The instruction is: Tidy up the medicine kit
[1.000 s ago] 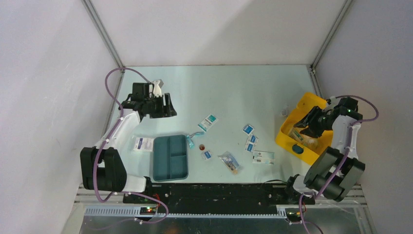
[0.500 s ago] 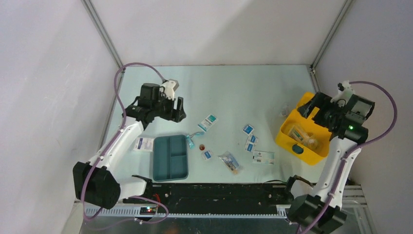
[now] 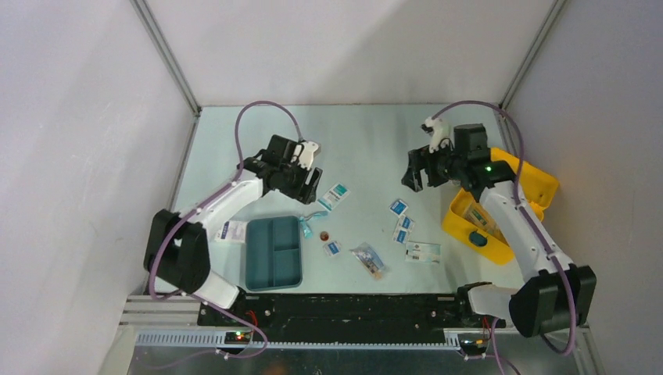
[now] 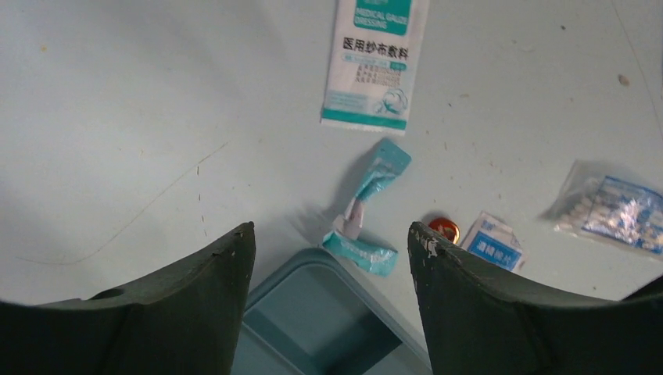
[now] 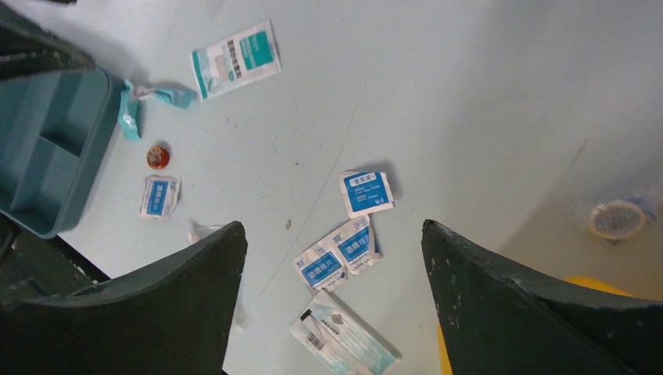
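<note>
Left hand [image 4: 331,232], right hand [image 5: 333,228] — spread (empty)

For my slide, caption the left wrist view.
Jaws open, left gripper above gauze packet, teal wrapper and tray corner.

1 medicine kit [image 3: 542,184], 1 teal tray [image 3: 274,272], 4 blue packets [image 3: 399,206], 1 clear bag [image 3: 368,260]

Open table [image 3: 352,133] along the far wall; scattered packets [image 3: 399,206] mid-table, tray [image 3: 262,250] and medicine kit [image 3: 543,187] flanking.
</note>
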Robot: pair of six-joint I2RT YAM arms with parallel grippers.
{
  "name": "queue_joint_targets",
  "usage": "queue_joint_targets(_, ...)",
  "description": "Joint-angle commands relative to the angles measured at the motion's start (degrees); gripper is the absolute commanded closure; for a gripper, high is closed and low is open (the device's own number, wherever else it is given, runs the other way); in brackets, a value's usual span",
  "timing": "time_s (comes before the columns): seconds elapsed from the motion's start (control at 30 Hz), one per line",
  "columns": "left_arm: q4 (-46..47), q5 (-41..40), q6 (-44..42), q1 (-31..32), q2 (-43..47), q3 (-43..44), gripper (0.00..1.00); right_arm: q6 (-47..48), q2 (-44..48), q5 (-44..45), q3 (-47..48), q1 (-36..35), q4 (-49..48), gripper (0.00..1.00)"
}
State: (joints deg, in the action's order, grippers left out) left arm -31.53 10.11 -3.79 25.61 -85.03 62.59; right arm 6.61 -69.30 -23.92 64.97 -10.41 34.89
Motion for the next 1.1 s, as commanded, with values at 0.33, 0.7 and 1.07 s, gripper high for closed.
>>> queue_joint_targets(0.33, 0.19, 0.56, 6.69, 0.15, -16.73, 9.48, 0.31, 4.09, -10.25, 4.31, 2.01, -8.56, -4.17, 0.25)
queue_joint_targets(0.7, 0.28, 1.17, 13.41, 0.15, -25.27, 17.67, 0.3, 3.78, -13.61, 13.18, 2.35, -7.47, -4.89, 0.23)
queue_joint_targets(1.07, 0.87, 5.24, 10.07, 0.16, -18.41, 11.27, 0.28, 21.65, -12.84, 15.54, -5.76, -17.25, 3.03, 0.31)
